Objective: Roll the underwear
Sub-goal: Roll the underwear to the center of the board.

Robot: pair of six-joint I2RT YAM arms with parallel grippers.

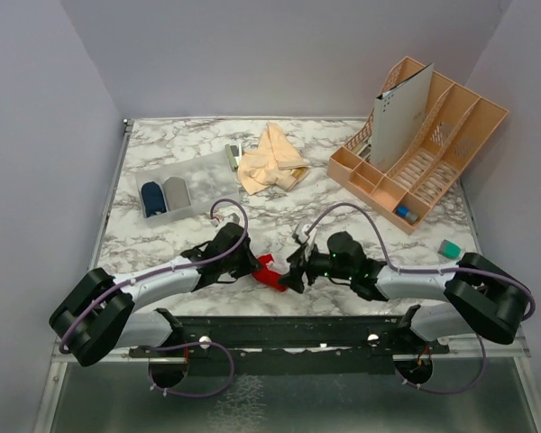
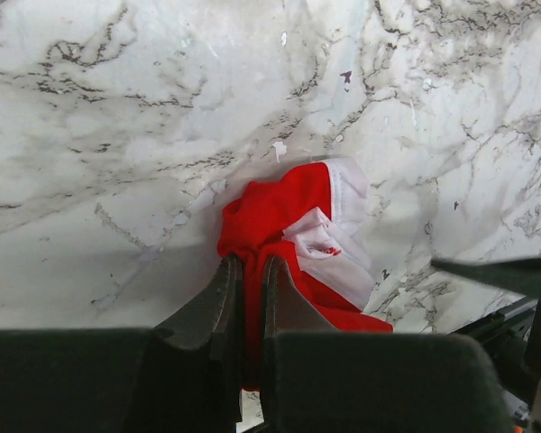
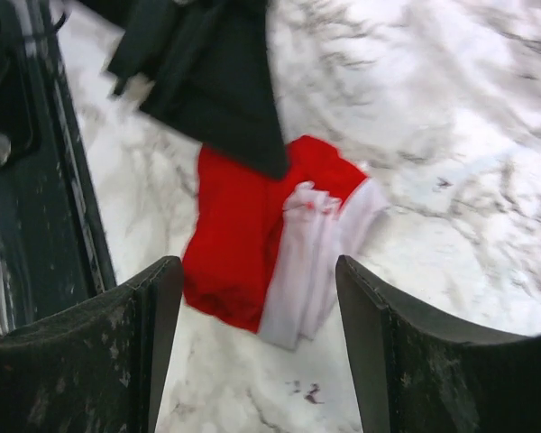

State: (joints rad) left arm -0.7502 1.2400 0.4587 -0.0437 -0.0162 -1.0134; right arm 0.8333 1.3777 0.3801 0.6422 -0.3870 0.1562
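no legible text, none on the red underwear (image 2: 275,212), none elsewhere

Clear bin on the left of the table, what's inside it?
A dark blue roll and a grey roll sit side by side in the clear bin; whatever lies beneath them is covered.

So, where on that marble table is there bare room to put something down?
Crowded at the near edge: left gripper and right gripper flank the red cloth underwear. Bare marble lies between them and the crumpled peach cloth pile, and in front of the clear plastic tray.
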